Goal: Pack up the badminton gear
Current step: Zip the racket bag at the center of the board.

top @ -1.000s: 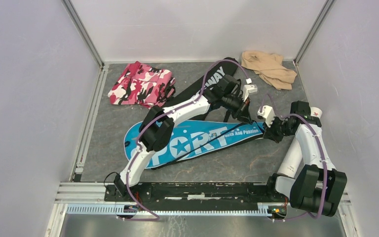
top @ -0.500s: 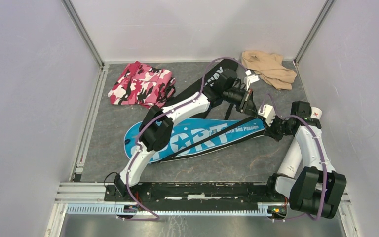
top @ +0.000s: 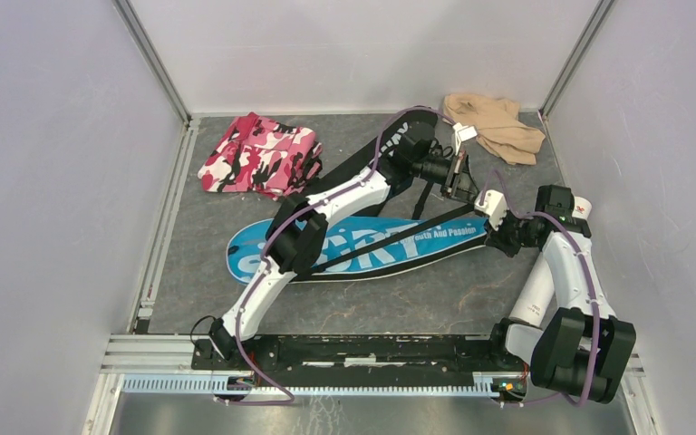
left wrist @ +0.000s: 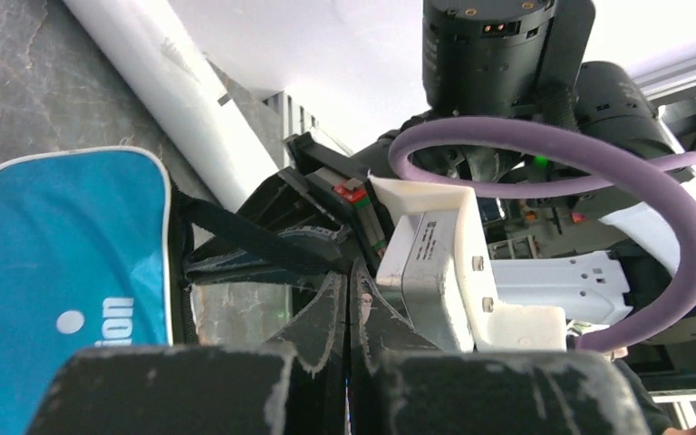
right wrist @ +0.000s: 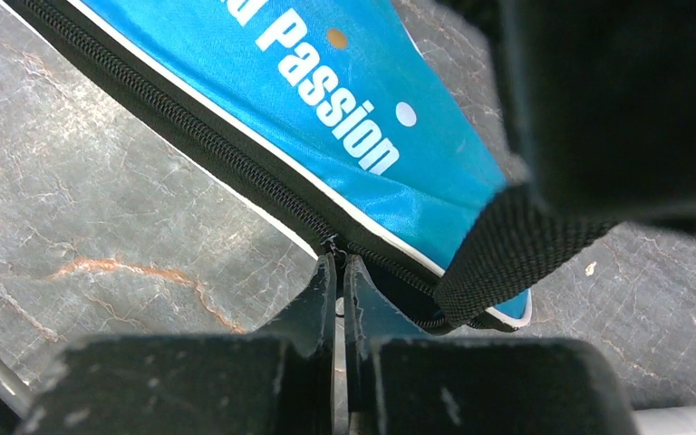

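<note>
**Both jaws pinched shut at the narrow end of the blue cover**

The right jaws are pressed together, tips down on the zip point(right wrist: 190, 127) that edges the blue SPORT cover point(right wrist: 326, 100). The teeth run away up-left of the tips, closed as far as we can see. Whether the pull tab sits between the tips we cannot tell. We judge they are set there to draw the zip round the cover's narrow end. Just right of them the black strap point(right wrist: 526, 245) leaves that end and climbs out of focus.

The left jaws are together too, clamped, as far as we can make out, on the upper reach of that strap, which runs taut from the cover's corner straight to their tips. We read this hold as a brace: with the end lifted the fabric is tight, so the zip has something to pull against. The right wrist sits close ahead of the left jaws, both working the same corner.

Outward from the jaws, the cover is tilted up from the counter point(right wrist: 100, 227), stretching left of both. A white tube point(left wrist: 172, 91) lies up-left of the left jaws, not yet packed. The black racket cover point(top: 390, 149) lies under the left arm. The beige cloth point(top: 494, 125) is near the left jaws and the pink camouflage cloth point(top: 258, 154) well apart. We see no rackets or shuttlecocks, and cannot tell whether they are inside.
</note>
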